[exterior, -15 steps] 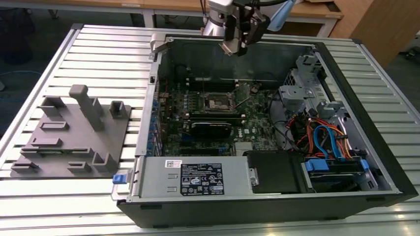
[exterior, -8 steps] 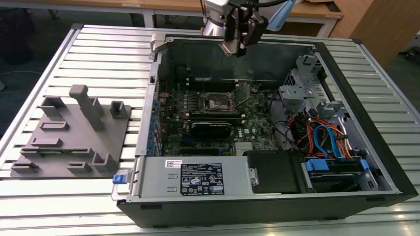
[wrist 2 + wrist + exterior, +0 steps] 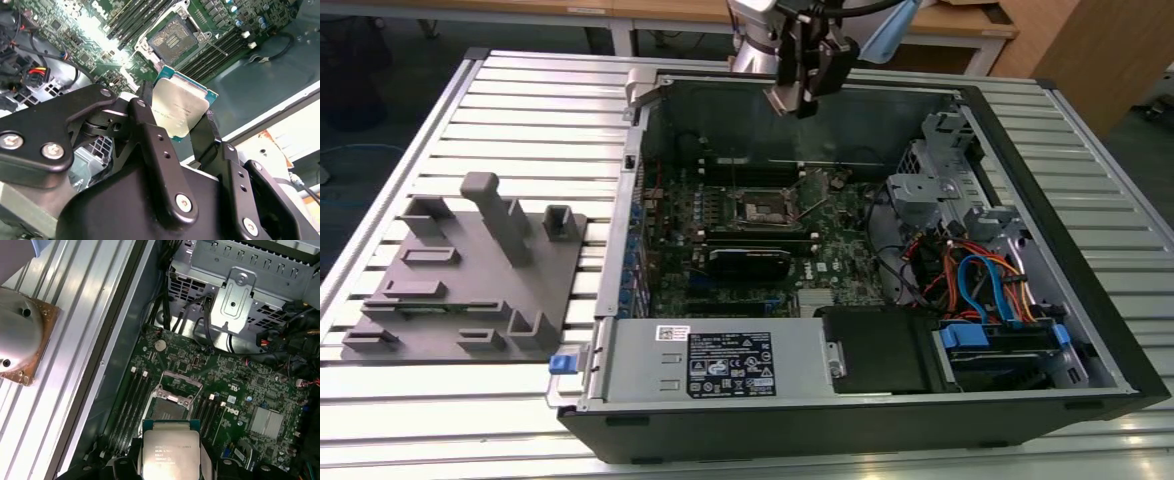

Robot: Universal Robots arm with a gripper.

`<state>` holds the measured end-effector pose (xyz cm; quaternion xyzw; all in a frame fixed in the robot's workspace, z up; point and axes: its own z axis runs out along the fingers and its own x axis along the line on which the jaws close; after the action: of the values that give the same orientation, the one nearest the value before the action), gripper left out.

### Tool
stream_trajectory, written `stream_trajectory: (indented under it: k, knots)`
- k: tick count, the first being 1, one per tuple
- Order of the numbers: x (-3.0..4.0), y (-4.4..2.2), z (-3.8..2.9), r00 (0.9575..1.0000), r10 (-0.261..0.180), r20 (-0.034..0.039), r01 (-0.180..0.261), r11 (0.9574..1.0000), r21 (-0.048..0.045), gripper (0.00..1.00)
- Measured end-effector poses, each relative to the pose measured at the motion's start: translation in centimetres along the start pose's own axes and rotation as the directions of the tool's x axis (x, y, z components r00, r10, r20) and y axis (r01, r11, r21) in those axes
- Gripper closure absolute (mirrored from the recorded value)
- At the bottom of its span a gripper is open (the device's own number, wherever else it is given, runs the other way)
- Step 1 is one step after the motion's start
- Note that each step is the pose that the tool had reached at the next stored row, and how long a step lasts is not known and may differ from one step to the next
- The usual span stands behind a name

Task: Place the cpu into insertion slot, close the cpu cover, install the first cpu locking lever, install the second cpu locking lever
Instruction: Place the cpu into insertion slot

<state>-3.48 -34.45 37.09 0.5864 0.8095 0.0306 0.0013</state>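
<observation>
The gripper (image 3: 803,92) hung above the open computer case (image 3: 1087,330), its jaws clamped on opposite edges of the cpu (image 3: 170,452). The chip sat between the black fingers (image 3: 212,129), its silver top showing in both wrist views. Below it and well apart, the insertion slot (image 3: 167,410) on the green motherboard (image 3: 235,390) lay uncovered, with the cpu cover (image 3: 178,380) swung up beside it.

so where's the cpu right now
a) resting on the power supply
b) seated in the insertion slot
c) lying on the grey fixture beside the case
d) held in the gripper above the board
d: the cpu is clamped in the gripper, raised above the board, and the insertion slot beyond it has no chip in it.
</observation>
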Motion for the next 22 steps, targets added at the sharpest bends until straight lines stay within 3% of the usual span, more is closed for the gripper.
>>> stream_trajectory:
  k: [7,14,22]
  knots:
    - [-0.01,-0.01,0.21,0.9973,0.074,0.0010,-0.074,0.9973,0.0071,0.46]
    - [-0.02,-0.02,0.48,0.9902,0.139,0.0017,-0.139,0.9901,0.0161,0.46]
    - [-0.03,-0.05,0.95,0.9840,0.178,0.0028,-0.178,0.9838,0.0188,0.46]
